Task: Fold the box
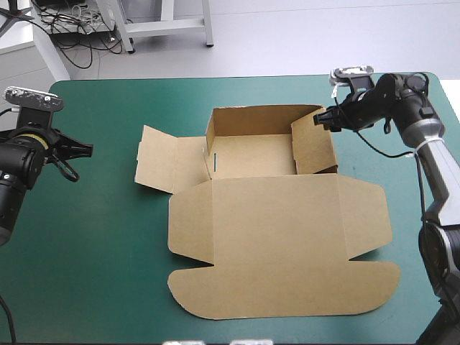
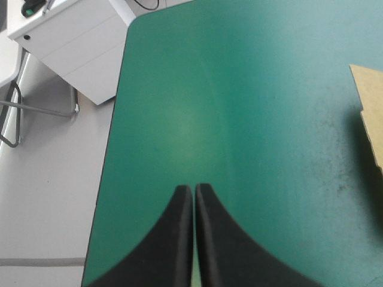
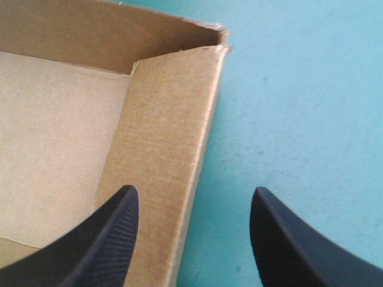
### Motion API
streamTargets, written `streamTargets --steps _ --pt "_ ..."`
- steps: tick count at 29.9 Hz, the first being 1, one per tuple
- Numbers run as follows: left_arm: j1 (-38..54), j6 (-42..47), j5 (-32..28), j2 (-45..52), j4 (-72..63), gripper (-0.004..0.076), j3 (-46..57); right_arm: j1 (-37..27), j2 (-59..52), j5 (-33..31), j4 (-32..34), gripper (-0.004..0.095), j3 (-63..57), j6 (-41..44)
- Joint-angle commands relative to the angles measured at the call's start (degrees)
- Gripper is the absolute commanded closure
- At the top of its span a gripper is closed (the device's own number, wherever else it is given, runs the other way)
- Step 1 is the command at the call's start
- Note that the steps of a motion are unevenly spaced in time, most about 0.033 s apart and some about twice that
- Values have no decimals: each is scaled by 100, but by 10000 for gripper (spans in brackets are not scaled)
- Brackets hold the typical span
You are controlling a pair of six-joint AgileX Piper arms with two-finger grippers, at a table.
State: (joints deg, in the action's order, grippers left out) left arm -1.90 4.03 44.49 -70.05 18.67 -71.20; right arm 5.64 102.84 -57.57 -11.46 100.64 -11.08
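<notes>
The brown box [image 1: 280, 230] lies mid-table as an open tray with its lid flat toward the near edge. Its far wall [image 1: 262, 120] and right wall [image 1: 314, 147] stand up, and a left flap [image 1: 154, 167] lies flat. My right gripper [image 1: 321, 118] is open at the tray's far right corner. In the right wrist view it [image 3: 194, 197] straddles the right wall [image 3: 161, 155], one finger over the tray side, the other over the cover. My left gripper [image 1: 88, 149] is shut and holds nothing, well left of the box. In the left wrist view it [image 2: 194, 190] points over bare cover, a box edge [image 2: 370, 113] off to one side.
The teal-green cover [image 1: 100, 244] stretches between the left gripper and the box. The table's left edge [image 2: 111, 155] runs close beside the left gripper, with floor beyond it. The right arm reaches in along the table's right edge [image 1: 449, 93].
</notes>
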Motion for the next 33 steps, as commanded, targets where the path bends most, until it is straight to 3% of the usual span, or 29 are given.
streamTargets --steps 1,6,11,20,28,31,33 --pt "5 -21 -185 -26 -11 723 -152 -24 -223 -412 615 359 1036 310" --pt "62 -21 -238 -255 -79 723 -152 -24 -212 -1066 723 359 1656 723" --pt "1025 -294 -259 -416 -1190 723 -152 -24 -149 -1229 642 359 1634 876" --pt "2636 -2330 932 -464 -4195 723 -152 -24 661 -1281 114 360 1611 837" --pt "2701 -2529 1291 -464 -4525 723 -152 -24 1453 -1423 -570 361 1611 811" --pt "2701 -2529 1231 -464 -4564 730 -152 -24 1569 -1423 -642 407 1611 724" --pt "2701 -2529 1167 -464 -4564 733 -152 -24 1623 -1423 -552 503 1611 724"
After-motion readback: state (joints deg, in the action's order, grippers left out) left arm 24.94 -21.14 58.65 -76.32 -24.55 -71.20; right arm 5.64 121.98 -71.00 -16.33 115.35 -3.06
